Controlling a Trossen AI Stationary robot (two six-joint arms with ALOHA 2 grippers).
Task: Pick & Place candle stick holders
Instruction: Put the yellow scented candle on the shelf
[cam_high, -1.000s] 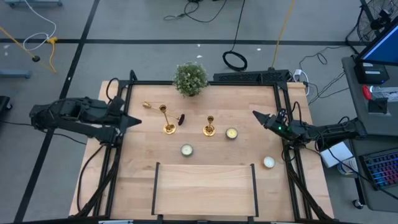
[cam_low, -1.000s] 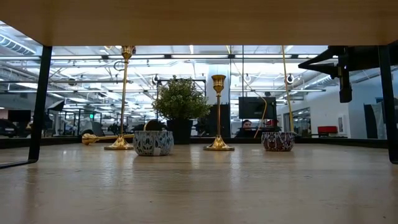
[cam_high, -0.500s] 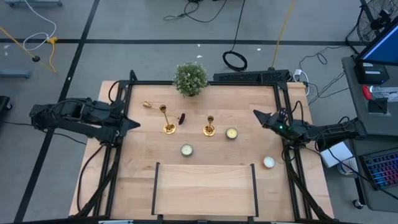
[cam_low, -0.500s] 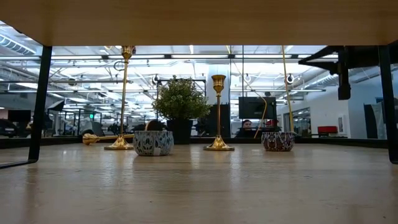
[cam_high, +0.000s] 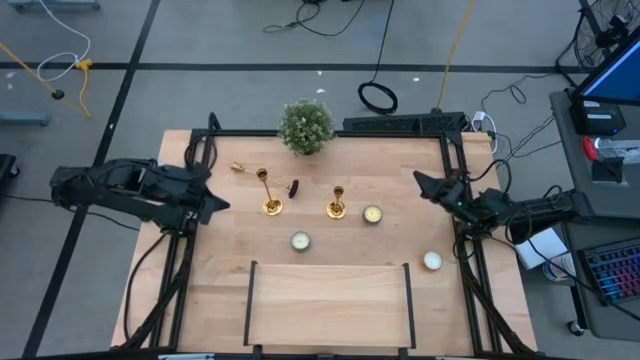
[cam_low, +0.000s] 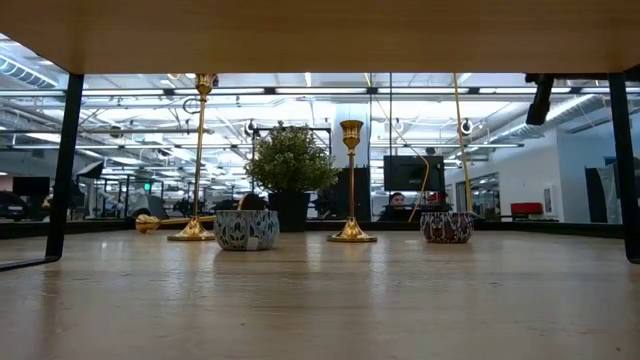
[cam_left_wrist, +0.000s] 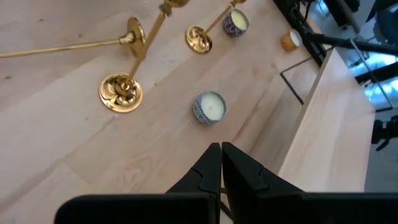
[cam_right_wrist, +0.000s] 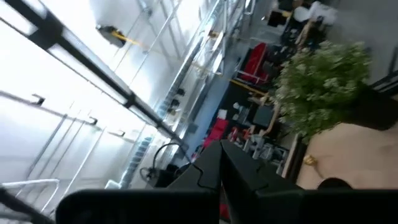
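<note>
The high view looks straight down on the whole table (cam_high: 330, 300). The low view sits at tabletop level, facing the plant (cam_low: 290, 160), which both share. The left wrist view looks closely down at the candlesticks (cam_left_wrist: 121, 93); the right wrist view tilts up at the room.

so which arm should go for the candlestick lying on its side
Left, probably. The left gripper sits at the table's left edge, near the lying candlestick, and its wrist view faces the table. The right gripper is across the table, pointing upward.

Left arm reaches in from frame left of high view, left pincer (cam_high: 218, 203) at mid-left, fingers pressed together, empty. Right arm enters from frame right, right pincer (cam_high: 420, 181) at mid-right, fingers together, tilted upward.
</note>
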